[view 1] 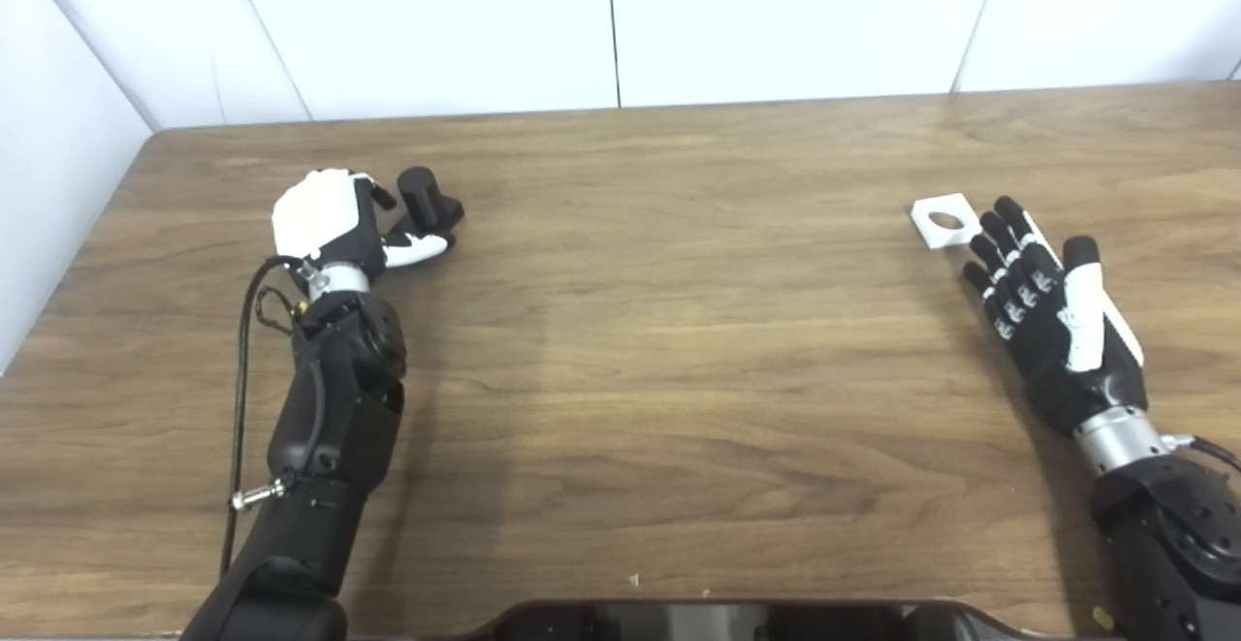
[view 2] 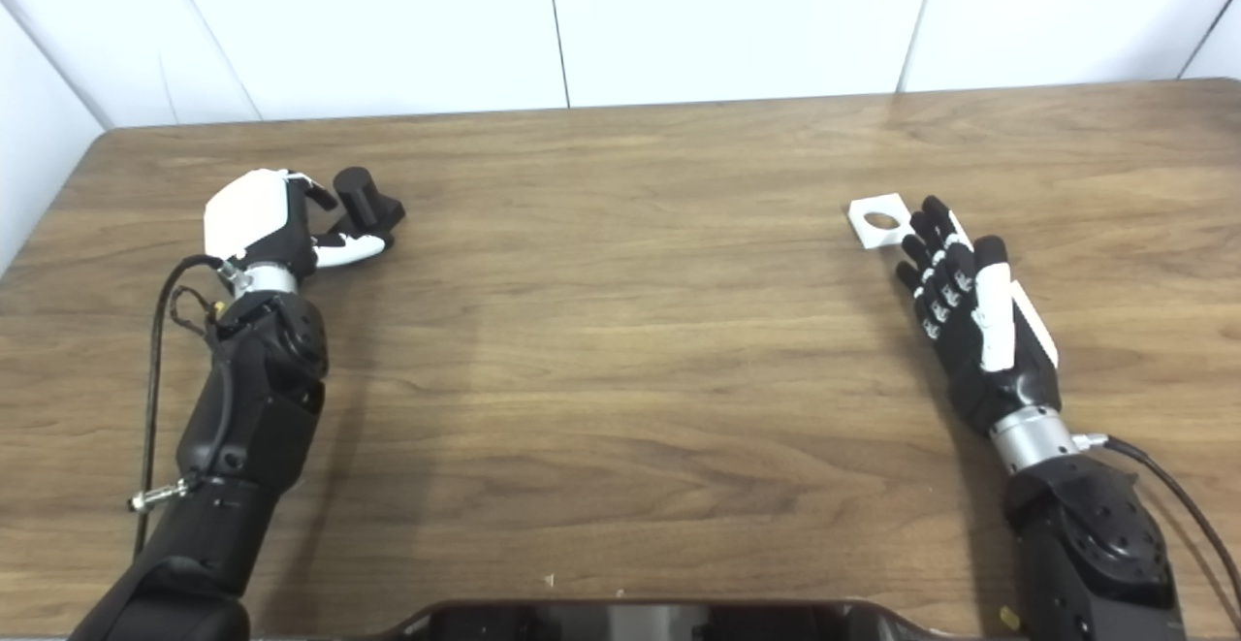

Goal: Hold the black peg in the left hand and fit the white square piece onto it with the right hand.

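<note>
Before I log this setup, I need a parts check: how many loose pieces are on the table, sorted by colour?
Black: 1, the black peg, at the left robot hand.
White: 1, the white square piece, flat by the right robot hand fingertips.
Total: 2

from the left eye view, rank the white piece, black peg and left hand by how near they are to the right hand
1. White piece: at the right hand's fingertips.
2. Black peg: far left, by the left hand.
3. Left hand: just left of the peg, farthest.
</note>
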You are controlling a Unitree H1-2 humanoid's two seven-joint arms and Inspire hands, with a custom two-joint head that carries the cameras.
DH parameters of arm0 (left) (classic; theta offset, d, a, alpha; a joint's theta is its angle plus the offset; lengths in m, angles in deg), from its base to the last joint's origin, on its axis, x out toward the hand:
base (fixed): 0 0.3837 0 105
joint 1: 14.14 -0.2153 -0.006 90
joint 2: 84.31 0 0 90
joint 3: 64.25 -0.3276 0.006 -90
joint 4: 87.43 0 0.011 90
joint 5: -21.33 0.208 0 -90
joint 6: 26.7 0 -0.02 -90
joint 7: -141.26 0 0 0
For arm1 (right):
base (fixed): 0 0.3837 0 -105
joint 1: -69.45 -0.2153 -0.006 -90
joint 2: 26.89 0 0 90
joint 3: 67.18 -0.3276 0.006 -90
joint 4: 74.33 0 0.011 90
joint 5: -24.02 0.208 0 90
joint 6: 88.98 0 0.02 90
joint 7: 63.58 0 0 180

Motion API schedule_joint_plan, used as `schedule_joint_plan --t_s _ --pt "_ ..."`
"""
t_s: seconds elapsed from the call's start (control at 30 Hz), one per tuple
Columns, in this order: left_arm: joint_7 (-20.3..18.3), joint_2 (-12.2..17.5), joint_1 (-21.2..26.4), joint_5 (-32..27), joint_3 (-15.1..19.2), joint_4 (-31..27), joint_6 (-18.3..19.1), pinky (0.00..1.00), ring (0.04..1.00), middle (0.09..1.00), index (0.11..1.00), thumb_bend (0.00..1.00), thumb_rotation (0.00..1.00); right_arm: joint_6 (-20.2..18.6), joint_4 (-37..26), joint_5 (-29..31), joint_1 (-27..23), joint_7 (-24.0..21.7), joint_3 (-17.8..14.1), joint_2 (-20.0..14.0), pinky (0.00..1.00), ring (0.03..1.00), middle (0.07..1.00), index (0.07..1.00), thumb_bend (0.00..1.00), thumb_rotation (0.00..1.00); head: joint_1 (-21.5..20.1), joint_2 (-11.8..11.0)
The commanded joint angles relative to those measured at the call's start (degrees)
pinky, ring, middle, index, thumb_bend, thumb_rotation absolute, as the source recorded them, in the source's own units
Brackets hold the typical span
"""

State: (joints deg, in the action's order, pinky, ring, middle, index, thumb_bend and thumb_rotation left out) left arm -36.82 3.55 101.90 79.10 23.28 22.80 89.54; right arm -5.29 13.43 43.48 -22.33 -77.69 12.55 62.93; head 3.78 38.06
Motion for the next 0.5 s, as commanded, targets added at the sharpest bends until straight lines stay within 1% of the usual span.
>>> schedule_joint_plan --t_s 0.0,0.03,0.2,0.23,0.27,0.3,0.37,0.47 --pt "0.2 0.7 1.3 1.0 0.1 -0.6 0.7 1.00 0.992 0.913 0.597 0.83 0.30 -0.7 0.7 0.5 1.3 -0.2 -0.1 -0.2 1.00 1.000 1.000 1.000 0.71 1.00 0.1 0.1" --pt "0.4 0.7 1.2 0.8 0.0 -0.6 0.7 1.00 0.998 0.913 0.583 0.84 0.23 -0.7 0.7 0.7 1.2 -0.3 -0.2 -0.2 1.00 1.000 1.000 1.000 0.71 1.00 0.1 0.1" --pt "1.0 0.8 0.6 0.5 -0.3 -1.4 0.7 1.00 0.999 0.902 0.550 0.83 0.14 -0.7 0.8 1.0 1.0 -0.2 -0.3 -0.2 1.00 1.000 1.000 1.000 0.71 1.00 0.2 0.0" --pt "1.1 0.8 0.5 0.6 -0.4 -1.5 0.7 1.00 0.999 0.900 0.534 0.77 0.12 -0.8 0.8 1.0 1.0 -0.2 -0.3 -0.3 1.00 1.000 1.000 1.000 0.71 1.00 0.2 0.1" --pt "1.3 0.9 0.4 0.9 -0.6 -1.5 0.7 1.00 0.999 0.899 0.512 0.65 0.10 -0.8 0.8 1.1 0.9 -0.2 -0.4 -0.3 1.00 1.000 1.000 1.000 0.71 1.00 0.3 0.0" --pt "1.7 1.0 0.3 0.9 -0.8 -1.5 0.7 1.00 0.995 0.894 0.497 0.58 0.08 -0.8 0.9 1.2 0.9 -0.3 -0.4 -0.3 1.00 1.000 1.000 1.000 0.71 1.00 0.3 0.0" --pt "2.7 1.1 0.1 0.3 -1.2 -1.5 0.6 1.00 0.987 0.886 0.488 0.54 0.07 -0.8 0.8 1.1 0.8 -0.2 -0.4 -0.4 1.00 1.000 1.000 1.000 0.70 1.00 0.2 0.0" --pt "3.5 1.3 -0.2 -1.1 -1.5 -1.8 0.6 1.00 0.989 0.885 0.483 0.53 0.06 -0.6 0.7 1.0 0.7 -0.3 -0.4 -0.5 1.00 1.000 1.000 1.000 0.70 1.00 0.3 0.0"
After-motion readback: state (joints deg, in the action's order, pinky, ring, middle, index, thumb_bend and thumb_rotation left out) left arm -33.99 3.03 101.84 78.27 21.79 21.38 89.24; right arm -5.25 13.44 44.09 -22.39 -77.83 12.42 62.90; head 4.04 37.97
